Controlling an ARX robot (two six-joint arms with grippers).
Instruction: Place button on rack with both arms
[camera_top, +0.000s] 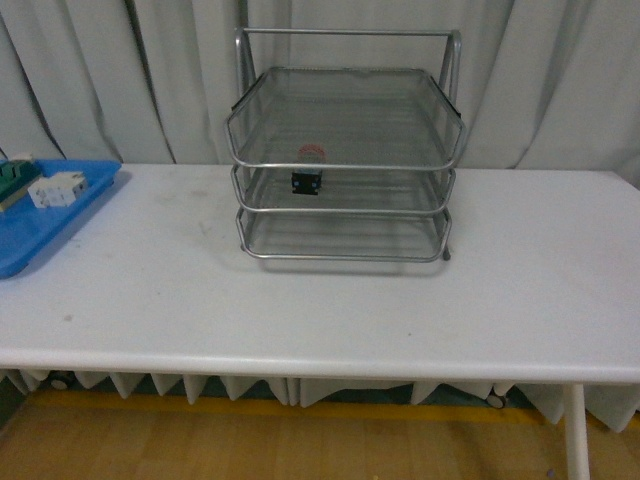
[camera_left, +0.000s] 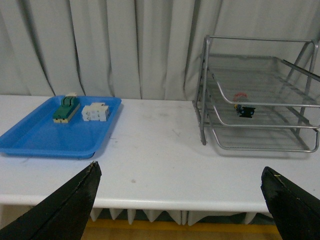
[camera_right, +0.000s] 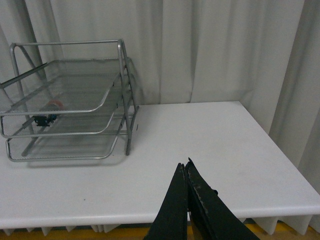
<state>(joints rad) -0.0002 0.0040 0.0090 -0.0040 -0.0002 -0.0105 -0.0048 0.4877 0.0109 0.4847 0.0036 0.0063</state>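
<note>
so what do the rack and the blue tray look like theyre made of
The rack looks like silver metal: see-through wire-mesh shelves on a shiny rod frame that catches the light. The blue tray is probably moulded plastic: one even, opaque blue, smooth with a soft sheen, with rounded corners and a raised lip.

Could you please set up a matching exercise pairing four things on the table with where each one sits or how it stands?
Things:
1. button
2. green-and-beige block
3. left gripper
4. right gripper

Places or states:
A. jaws shut
B. middle tier of the rack
C. jaws wide open
D. blue tray

Pairs: 1-B, 2-D, 3-C, 4-A
</note>
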